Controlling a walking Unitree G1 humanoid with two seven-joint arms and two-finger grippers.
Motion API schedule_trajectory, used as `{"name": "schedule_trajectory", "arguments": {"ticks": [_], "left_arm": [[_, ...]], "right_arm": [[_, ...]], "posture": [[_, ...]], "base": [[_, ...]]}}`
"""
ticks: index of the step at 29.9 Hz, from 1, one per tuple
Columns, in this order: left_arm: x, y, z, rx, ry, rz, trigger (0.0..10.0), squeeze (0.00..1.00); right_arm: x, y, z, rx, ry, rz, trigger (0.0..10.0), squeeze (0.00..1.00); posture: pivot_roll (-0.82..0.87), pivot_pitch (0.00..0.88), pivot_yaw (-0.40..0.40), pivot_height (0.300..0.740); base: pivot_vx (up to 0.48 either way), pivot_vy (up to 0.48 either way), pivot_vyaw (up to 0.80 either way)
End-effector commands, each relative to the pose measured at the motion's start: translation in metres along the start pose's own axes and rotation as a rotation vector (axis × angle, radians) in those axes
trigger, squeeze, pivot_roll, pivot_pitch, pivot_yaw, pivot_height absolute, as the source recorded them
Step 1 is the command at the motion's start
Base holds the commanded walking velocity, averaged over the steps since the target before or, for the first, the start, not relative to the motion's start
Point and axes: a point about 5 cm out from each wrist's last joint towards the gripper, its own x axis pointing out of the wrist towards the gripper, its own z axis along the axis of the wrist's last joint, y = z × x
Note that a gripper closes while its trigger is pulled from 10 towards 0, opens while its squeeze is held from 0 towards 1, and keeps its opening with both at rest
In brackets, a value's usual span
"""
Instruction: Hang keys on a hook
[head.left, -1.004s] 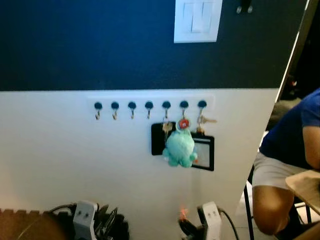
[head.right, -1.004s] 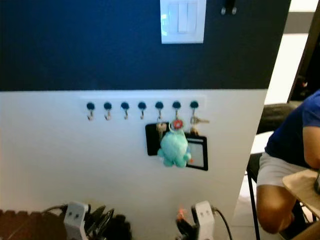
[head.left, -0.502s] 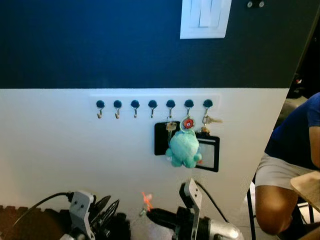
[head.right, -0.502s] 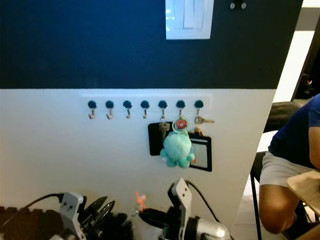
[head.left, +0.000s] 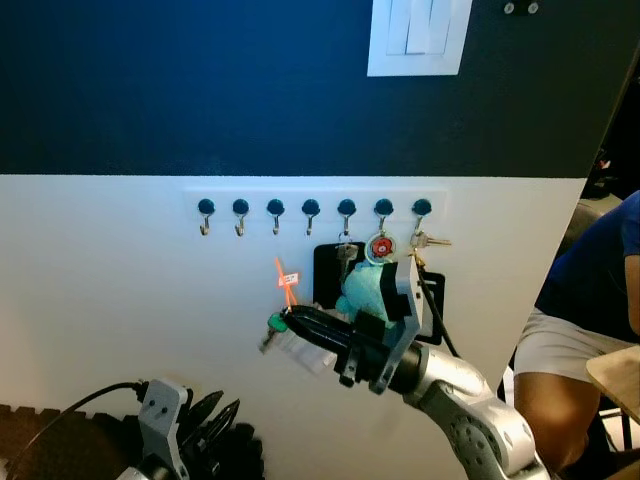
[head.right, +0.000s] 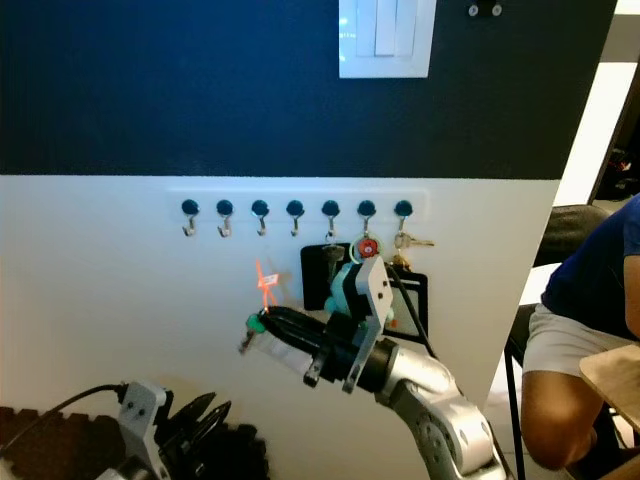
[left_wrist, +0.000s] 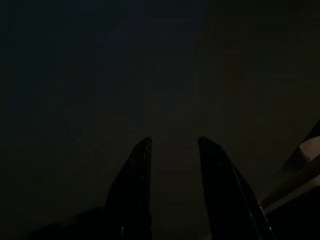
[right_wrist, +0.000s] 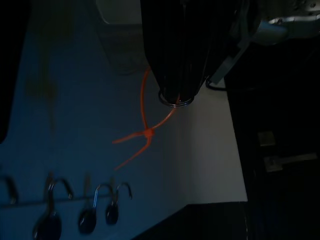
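Keys (head.left: 283, 322) pinched by right gripper (head.left: 291, 320) (ring (right_wrist: 175, 101) visible wrist-side)

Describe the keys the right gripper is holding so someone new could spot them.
Find the row of hooks where the dark wall meets the white. Just below its middle, the right gripper is raised toward the wall, shut on the keys. Unlike the bunches already hanging by the teal plush, these carry an orange string loop.

Person (head.left: 590, 300): we see them cut off at the frame's right edge.
Plush toy (head.left: 362, 285): partly hidden behind the right claw (head.left: 290, 322).
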Motion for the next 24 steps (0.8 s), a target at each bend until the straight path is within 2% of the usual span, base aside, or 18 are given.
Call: {"name": "schedule_trajectory", "arguments": {"ticks": [1,5,7,8,9,14,15,18,20,24], "left_arm": [[0.004,0.001,0.009,0.025,-0.014,-0.018,10.0,0.0],[0.008,-0.001,0.014,0.031,-0.035,-0.029,10.0,0.0],[0.015,-0.002,0.027,0.036,-0.092,-0.033,10.0,0.0],[0.015,-0.002,0.027,0.036,-0.092,-0.033,10.0,0.0],[0.021,-0.002,0.04,0.026,-0.152,-0.035,10.0,0.0],[0.027,-0.002,0.054,0.01,-0.206,-0.052,10.0,0.0],[0.031,-0.005,0.067,-0.019,-0.248,-0.089,10.0,0.0],[0.031,-0.006,0.071,-0.029,-0.261,-0.108,10.0,0.0],[0.033,-0.008,0.076,-0.038,-0.267,-0.137,10.0,0.0],[0.035,-0.01,0.078,-0.036,-0.27,-0.143,10.0,0.0]], "right_arm": [[0.005,-0.006,0.01,-0.063,-0.016,-0.03,10.0,0.0],[0.011,-0.009,0.016,-0.112,-0.022,-0.056,10.0,0.0],[0.016,-0.013,0.019,-0.159,-0.011,-0.114,10.0,0.0],[0.016,-0.013,0.019,-0.159,-0.011,-0.114,10.0,0.0],[0.018,-0.015,0.018,-0.16,-0.012,-0.157,10.0,0.0],[0.019,-0.017,0.016,-0.154,-0.009,-0.179,10.0,0.0],[0.022,-0.015,0.014,-0.171,0.002,-0.185,10.0,0.0],[0.023,-0.014,0.014,-0.182,0.009,-0.184,10.0,0.0],[0.026,-0.014,0.01,-0.222,0.04,-0.197,10.0,0.0],[0.029,-0.02,0.004,-0.264,0.059,-0.3,10.0,0.0]], "posture": [[0.05,0.018,0.018,0.74],[0.05,0.018,0.018,0.74],[0.05,0.019,0.016,0.74],[0.05,0.019,0.016,0.74],[0.05,0.021,0.011,0.74],[0.05,0.02,0.009,0.74],[0.04,0.024,0.01,0.74],[0.04,0.024,0.012,0.74],[0.04,0.027,0.014,0.74],[0.04,0.028,0.013,0.74]], "base": [[0.0,0.0,0.0],[0.0,0.0,0.0],[0.0,0.0,0.0],[0.0,0.0,0.0],[0.0,0.0,0.0],[0.0,0.0,0.0],[0.0,0.0,0.0],[0.0,0.0,0.0],[0.0,0.0,0.0],[0.0,0.0,0.0]]}}
